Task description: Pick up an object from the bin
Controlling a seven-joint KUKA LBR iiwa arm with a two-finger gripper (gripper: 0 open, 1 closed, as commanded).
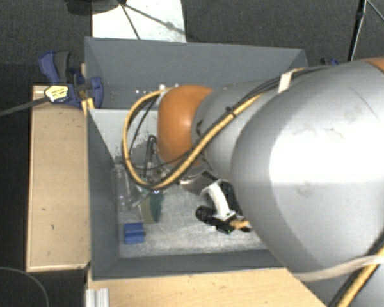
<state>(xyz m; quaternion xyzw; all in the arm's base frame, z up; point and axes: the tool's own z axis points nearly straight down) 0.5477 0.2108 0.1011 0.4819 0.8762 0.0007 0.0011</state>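
Lifting is not done yet. A dark green piece (156,207) lies on the floor of the bin (105,197), right by the tool (141,194). A blue block (134,233) sits near. I cannot tell if the tool is gripping.

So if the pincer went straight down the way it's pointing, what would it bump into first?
Most likely the bin's bare grey floor. The pincer points down near the bin's left side. The small blue block lies just in front of it, so it might clip that instead. Depth is hard to judge here.
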